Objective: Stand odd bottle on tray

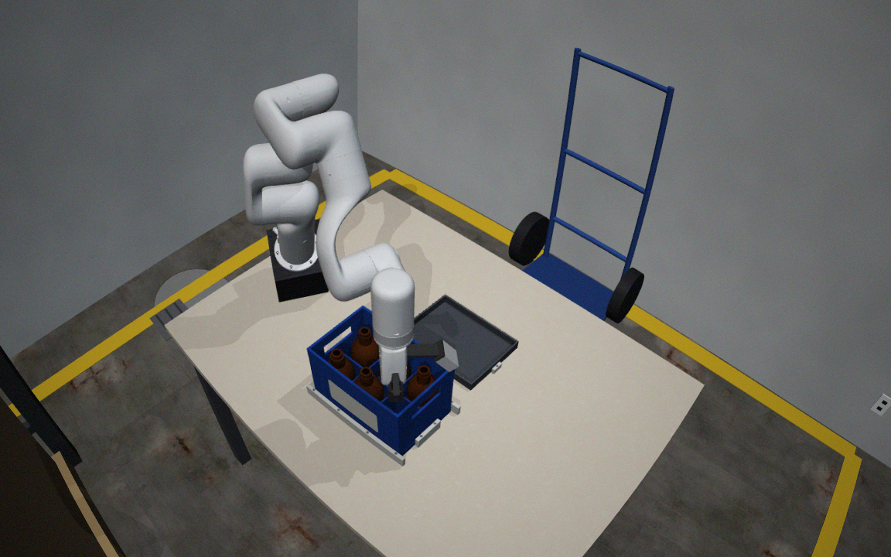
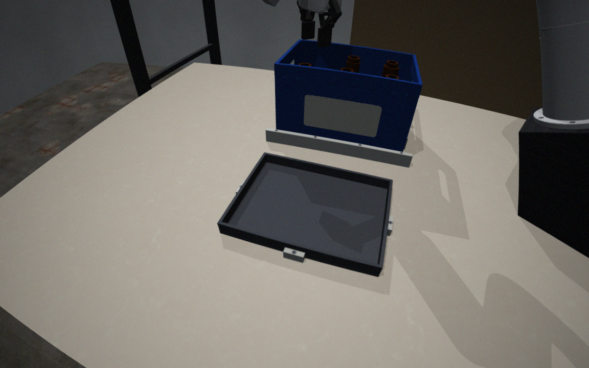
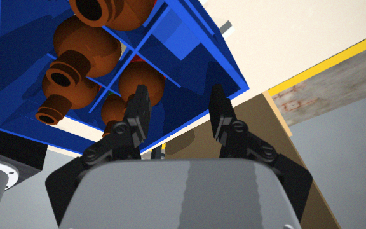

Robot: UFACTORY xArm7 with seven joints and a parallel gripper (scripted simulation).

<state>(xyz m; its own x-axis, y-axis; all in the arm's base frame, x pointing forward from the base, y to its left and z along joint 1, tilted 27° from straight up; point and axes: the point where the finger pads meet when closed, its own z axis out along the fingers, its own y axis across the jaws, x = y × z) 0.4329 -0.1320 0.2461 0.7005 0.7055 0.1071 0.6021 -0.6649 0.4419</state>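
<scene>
A blue crate [image 1: 393, 424] [image 2: 287, 105] [image 3: 202, 60] with inner dividers stands on the table and holds several brown bottles. One bottle [image 1: 364, 344] [image 2: 353, 60] [image 3: 86, 44] stands at the back; another bottle [image 1: 421, 378] [image 3: 142, 77] is nearest my fingers. My gripper [image 1: 394, 391] [image 2: 316, 32] [image 3: 180, 96] is open and empty. It points down at the crate's top edge, over a cell with no bottle in it. Its left finger overlaps that nearest bottle in the wrist view. The dark grey tray [image 1: 479, 343] [image 2: 287, 201] lies flat beside the crate with nothing on it.
Grey stop bars [image 2: 338, 146] hem in the crate's foot. The arm's black base block [image 1: 296, 280] [image 2: 566, 183] stands at the table's edge. A blue hand truck [image 1: 594, 207] leans on the wall beyond the table. A yellow line [image 1: 746, 387] marks the floor.
</scene>
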